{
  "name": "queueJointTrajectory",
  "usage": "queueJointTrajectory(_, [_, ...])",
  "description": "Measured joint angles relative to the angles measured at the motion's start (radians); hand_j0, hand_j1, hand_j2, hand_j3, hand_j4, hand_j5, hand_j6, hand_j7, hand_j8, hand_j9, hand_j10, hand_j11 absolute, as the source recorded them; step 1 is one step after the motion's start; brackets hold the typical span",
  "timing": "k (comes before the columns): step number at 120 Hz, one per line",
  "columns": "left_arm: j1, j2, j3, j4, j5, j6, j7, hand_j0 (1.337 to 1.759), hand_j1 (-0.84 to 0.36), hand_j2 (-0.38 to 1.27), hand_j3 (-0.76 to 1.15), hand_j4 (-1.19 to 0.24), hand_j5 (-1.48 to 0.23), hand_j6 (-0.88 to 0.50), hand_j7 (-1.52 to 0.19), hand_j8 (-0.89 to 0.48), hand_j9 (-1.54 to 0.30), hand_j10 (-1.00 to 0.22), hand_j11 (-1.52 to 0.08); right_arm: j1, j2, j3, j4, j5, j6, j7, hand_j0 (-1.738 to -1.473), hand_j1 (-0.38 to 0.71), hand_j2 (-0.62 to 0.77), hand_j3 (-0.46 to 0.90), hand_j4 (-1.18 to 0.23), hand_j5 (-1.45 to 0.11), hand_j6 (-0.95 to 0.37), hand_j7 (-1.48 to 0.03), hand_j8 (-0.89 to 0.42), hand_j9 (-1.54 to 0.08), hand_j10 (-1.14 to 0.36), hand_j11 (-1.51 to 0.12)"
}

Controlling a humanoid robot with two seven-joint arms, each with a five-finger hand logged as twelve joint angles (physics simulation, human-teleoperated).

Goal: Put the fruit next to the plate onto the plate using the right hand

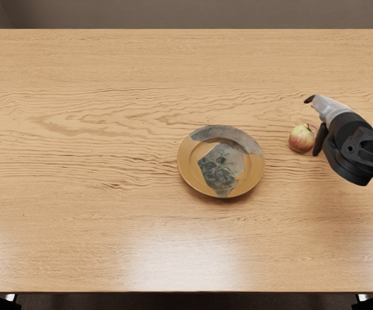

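The job has barely begun, by the look of it: the apple [302, 137] lies on the bare wood of the table [109, 97], off to the right of the plate [193, 158] and apart from it, with a strip of tabletop between the two. Nothing rests on the plate; it shows only a dark, mottled patch in its golden middle, which I take for a reflection rather than an object. The right hand [333, 126] reaches in from the right edge and sits just beside the apple on its far right side. Its fingers [320, 103] look spread and hold nothing: one pale finger sticks out above and behind the fruit, and a dark one hangs down close to the apple's right flank. Whether that one touches the skin I cannot tell. So what is left, I judge, is everything that counts: closing around the apple, lifting it, carrying it leftward and setting it down on the plate. Nothing lies on the wood between fruit and plate. The raised rim of the plate is the one thing to clear. The left arm is nowhere to be seen.
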Motion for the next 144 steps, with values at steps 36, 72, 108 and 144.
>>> queueJointTrajectory(36, [0.001,0.0,0.0,0.0,0.0,0.0,0.0,1.658,0.34,0.0,0.0,-0.01,-0.01,-0.01,-0.01,-0.01,-0.01,-0.01,-0.01,-0.022,0.007,-0.015,0.001,0.0,-0.03,0.0,-1.658,-0.15,-0.03,0.0,-0.17,-0.22,-0.17,-0.22,-0.17,-0.22,-0.17,-0.22])
queueJointTrajectory(72, [0.002,0.0,0.001,0.0,0.0,0.0,0.0,1.658,0.34,0.0,0.0,-0.01,-0.01,-0.01,-0.01,-0.01,-0.01,-0.01,-0.01,-0.034,0.024,-0.023,-0.008,0.002,-0.061,0.0,-1.658,-0.08,-0.04,0.0,-0.23,-0.29,-0.23,-0.29,-0.23,-0.29,-0.23,-0.29])
queueJointTrajectory(108, [0.002,0.0,0.0,0.0,0.0,0.0,0.0,1.658,0.34,0.0,0.0,-0.01,-0.01,-0.01,-0.01,-0.01,-0.01,-0.01,-0.01,-0.047,0.051,-0.015,-0.037,0.017,-0.065,0.0,-1.658,-0.02,-0.05,0.0,-0.28,-0.36,-0.28,-0.36,-0.28,-0.36,-0.28,-0.36])
queueJointTrajectory(144, [0.002,0.0,0.001,0.0,0.0,0.0,0.0,1.658,0.34,0.0,0.0,-0.01,-0.01,-0.01,-0.01,-0.01,-0.01,-0.01,-0.01,-0.064,0.07,-0.016,-0.051,0.02,-0.066,0.0,-1.658,0.02,-0.06,0.0,-0.31,-0.4,-0.31,-0.4,-0.31,-0.4,-0.31,-0.4])
